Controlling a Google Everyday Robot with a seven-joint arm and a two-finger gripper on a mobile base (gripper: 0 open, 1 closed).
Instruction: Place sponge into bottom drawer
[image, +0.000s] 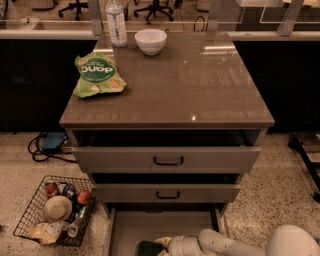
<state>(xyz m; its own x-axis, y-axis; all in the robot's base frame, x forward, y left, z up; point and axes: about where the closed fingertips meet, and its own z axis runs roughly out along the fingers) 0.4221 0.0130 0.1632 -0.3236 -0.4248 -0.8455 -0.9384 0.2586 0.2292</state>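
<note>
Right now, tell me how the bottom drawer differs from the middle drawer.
The bottom drawer is pulled far out, its flat floor exposed; the middle drawer is out only slightly, its inside dark. The middle drawer shows a front with a black handle; the bottom drawer's front is out of view. The sponge and the gripper, beside it, are over the bottom drawer's near end, not the middle drawer. Both are grey.
</note>
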